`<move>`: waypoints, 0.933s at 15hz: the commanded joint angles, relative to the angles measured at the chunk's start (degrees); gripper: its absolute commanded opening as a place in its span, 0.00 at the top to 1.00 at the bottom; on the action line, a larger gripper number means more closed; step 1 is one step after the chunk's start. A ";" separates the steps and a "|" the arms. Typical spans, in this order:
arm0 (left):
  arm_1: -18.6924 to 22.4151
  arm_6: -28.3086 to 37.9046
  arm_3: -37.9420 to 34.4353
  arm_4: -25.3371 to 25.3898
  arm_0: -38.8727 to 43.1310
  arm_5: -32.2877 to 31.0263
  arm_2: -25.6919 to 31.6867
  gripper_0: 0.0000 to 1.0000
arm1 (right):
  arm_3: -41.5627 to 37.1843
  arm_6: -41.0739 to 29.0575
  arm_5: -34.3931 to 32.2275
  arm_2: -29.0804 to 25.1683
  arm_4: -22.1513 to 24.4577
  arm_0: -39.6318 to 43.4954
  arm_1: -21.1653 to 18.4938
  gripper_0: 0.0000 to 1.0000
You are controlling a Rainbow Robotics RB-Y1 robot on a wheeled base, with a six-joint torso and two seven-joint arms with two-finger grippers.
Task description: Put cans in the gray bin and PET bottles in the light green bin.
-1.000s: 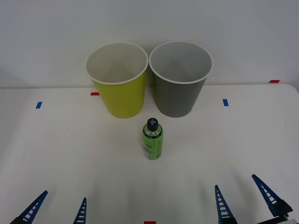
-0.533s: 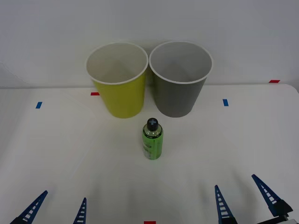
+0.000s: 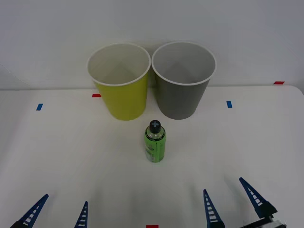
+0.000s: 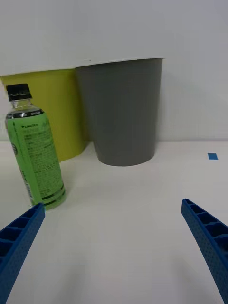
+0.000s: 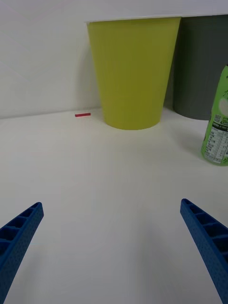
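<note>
A small green PET bottle [image 3: 155, 142] with a dark cap stands upright on the white table, just in front of the two bins. The light green bin [image 3: 119, 81] is at the back left and the gray bin [image 3: 183, 80] touches it on the right. My right gripper [image 3: 231, 202] is open near the table's front edge, to the right of the bottle and well short of it. My left gripper [image 3: 59, 210] is open at the front left. In the right wrist view the PET bottle [image 4: 35, 154] stands before the light green bin. The left wrist view has the light green bin [image 5: 133, 71] ahead and the bottle [image 5: 216, 123] at its edge.
Small blue tape marks [image 3: 229, 104] and red tape marks [image 3: 96, 95] lie on the table. A red mark [image 3: 152, 227] sits at the front edge. A plain white wall stands behind the bins.
My right gripper has shifted left and slightly forward toward the bottle. The bottle, the bins and the left gripper have not moved.
</note>
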 commanded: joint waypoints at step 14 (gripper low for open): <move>0.00 0.00 -0.01 0.00 0.00 0.00 0.00 0.00 | 0.09 20.11 24.21 13.52 -15.02 -21.84 5.80 0.00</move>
